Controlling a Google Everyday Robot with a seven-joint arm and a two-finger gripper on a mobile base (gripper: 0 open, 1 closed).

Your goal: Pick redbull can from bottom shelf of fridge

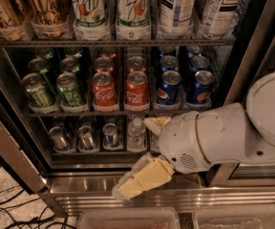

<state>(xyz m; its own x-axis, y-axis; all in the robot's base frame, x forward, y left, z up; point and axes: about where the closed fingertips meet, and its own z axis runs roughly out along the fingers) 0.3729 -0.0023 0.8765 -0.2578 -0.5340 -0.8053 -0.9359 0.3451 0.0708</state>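
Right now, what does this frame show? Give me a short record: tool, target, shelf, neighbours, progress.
tool: open, holding nothing, in front of the bottom shelf's right part
redbull cans: three upright in a row, left of the tool, untouched
bottom shelf: cans at left, bottle beside them
shelf above: green cans, Coke cans, Pepsi cans
progress: no can grasped yet

Single close camera, looking down into fridge [80,197]; jaws low centre.
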